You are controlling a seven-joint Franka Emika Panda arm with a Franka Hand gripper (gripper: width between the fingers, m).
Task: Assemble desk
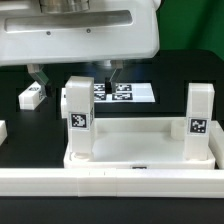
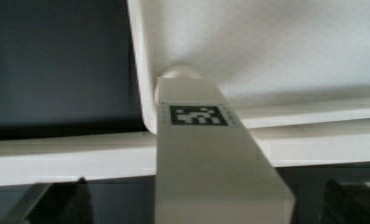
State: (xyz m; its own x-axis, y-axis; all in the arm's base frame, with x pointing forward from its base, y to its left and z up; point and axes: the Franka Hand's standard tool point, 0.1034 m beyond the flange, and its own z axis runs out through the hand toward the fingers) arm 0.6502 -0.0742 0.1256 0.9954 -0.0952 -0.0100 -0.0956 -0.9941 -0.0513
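In the exterior view, the desk's tabletop (image 1: 140, 138), a rimmed white plastic tray, lies on the black counter (image 1: 180, 80) just behind the border rail (image 1: 110, 182), which probably braces it. A tagged leg (image 1: 78, 112) stands upright in its corner at the exterior view's left, and a second leg (image 1: 199, 115) at the right. The end effector (image 1: 74, 76) hangs released above the tagged leg.

In the wrist view, that smooth, square-section leg runs between the spread jaws, ungripped.
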